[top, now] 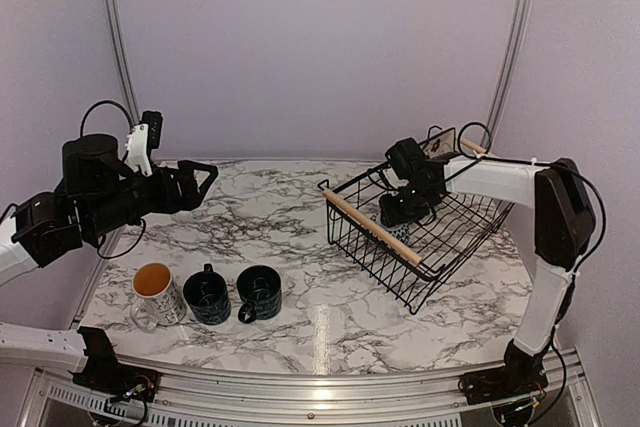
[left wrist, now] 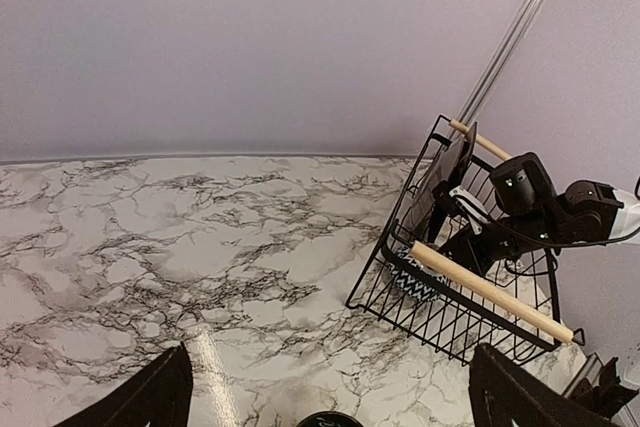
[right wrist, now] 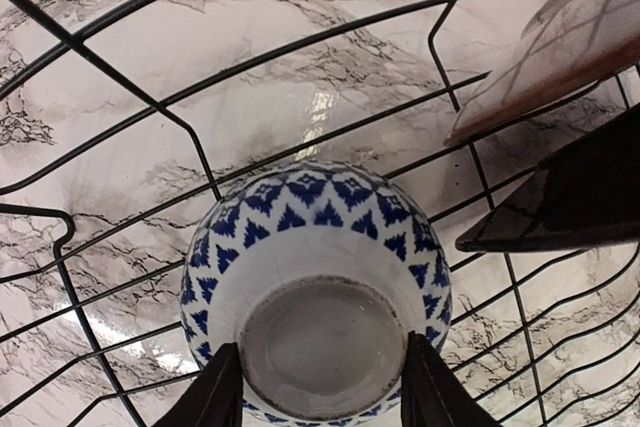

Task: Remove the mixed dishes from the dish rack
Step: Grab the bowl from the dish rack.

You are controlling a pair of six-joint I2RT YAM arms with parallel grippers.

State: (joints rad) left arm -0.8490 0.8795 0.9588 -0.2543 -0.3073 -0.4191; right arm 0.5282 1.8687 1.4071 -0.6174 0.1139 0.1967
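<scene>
The black wire dish rack with wooden bar handles stands at the right of the table. An upside-down white bowl with a blue pattern lies in it. My right gripper reaches into the rack, closed on the bowl, its fingers on either side of the bowl's foot ring and close against it. A square dark plate leans at the rack's far end. A white mug with orange inside and two dark mugs stand on the table at front left. My left gripper hovers open above the left side, holding nothing.
The rack sits askew near the right wall and a metal corner post. Marble tabletop lies between the mugs and the rack. A dark mug rim shows just below my left gripper.
</scene>
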